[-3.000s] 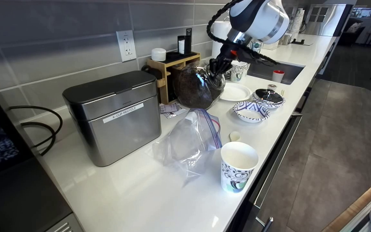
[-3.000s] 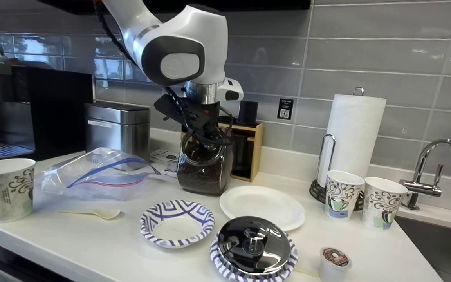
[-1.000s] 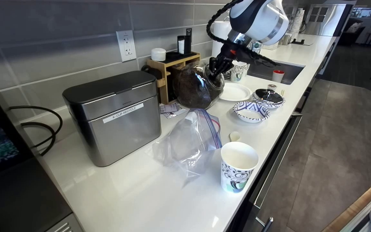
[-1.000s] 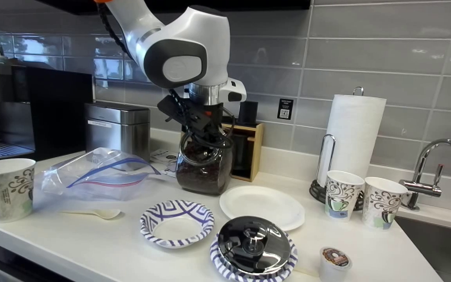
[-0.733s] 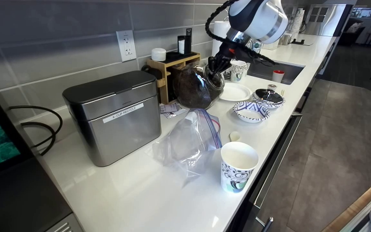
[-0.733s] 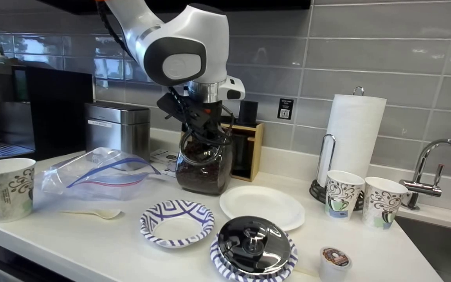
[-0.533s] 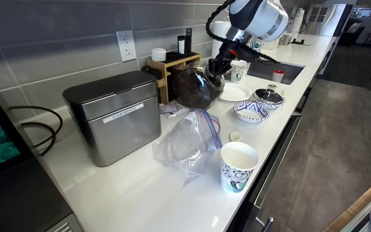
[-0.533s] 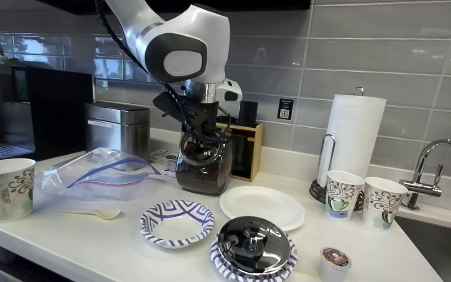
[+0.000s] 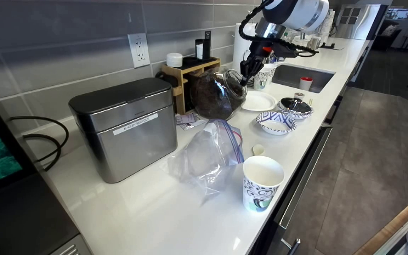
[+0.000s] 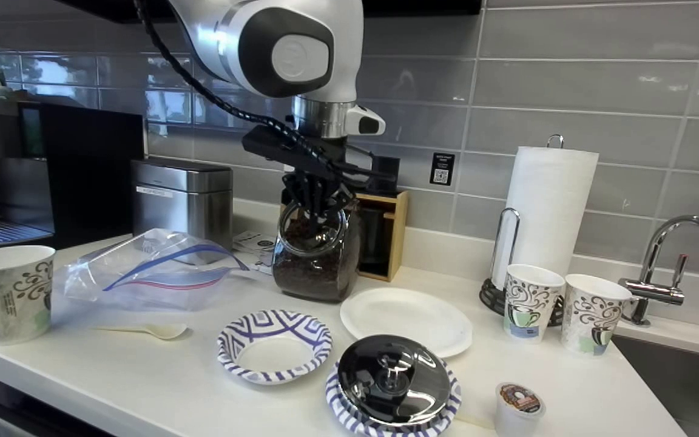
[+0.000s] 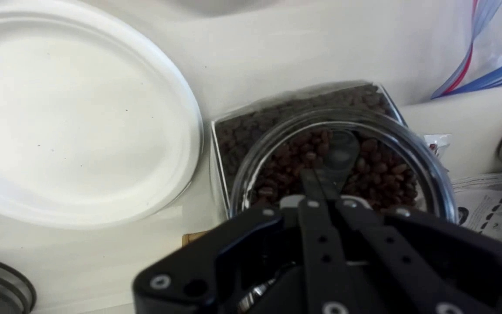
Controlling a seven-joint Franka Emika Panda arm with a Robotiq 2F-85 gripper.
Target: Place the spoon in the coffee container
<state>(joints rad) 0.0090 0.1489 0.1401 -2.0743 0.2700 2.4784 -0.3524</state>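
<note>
The coffee container is a glossy jar of dark brown beans (image 9: 211, 94), its open mouth tilted outward. It also shows in the other views (image 10: 313, 276), (image 11: 438, 192). In the wrist view a dull grey spoon (image 11: 342, 150) lies on the beans inside the mouth, bowl end showing. Its lower part is hidden behind the right fingertip. My gripper (image 11: 320, 181) is at the jar's mouth, fingertips together over the beans. Nothing shows between the pads. In both exterior views the gripper (image 9: 244, 82) points down into the mouth (image 10: 313, 221), fingertips near the rim.
A wooden rack (image 10: 397, 237) stands behind the jar, a grey metal box (image 9: 136, 141) beside it. A plastic bag (image 9: 211, 156), white plate (image 10: 410, 315), patterned bowl (image 10: 273, 358), black lid (image 10: 393, 376), pale plastic spoon (image 10: 164, 331) and patterned cup (image 9: 262, 177) lie nearby.
My gripper has risen and drawn back from inside the jar's mouth to about its rim. The jar and the other things on the counter have not moved.
</note>
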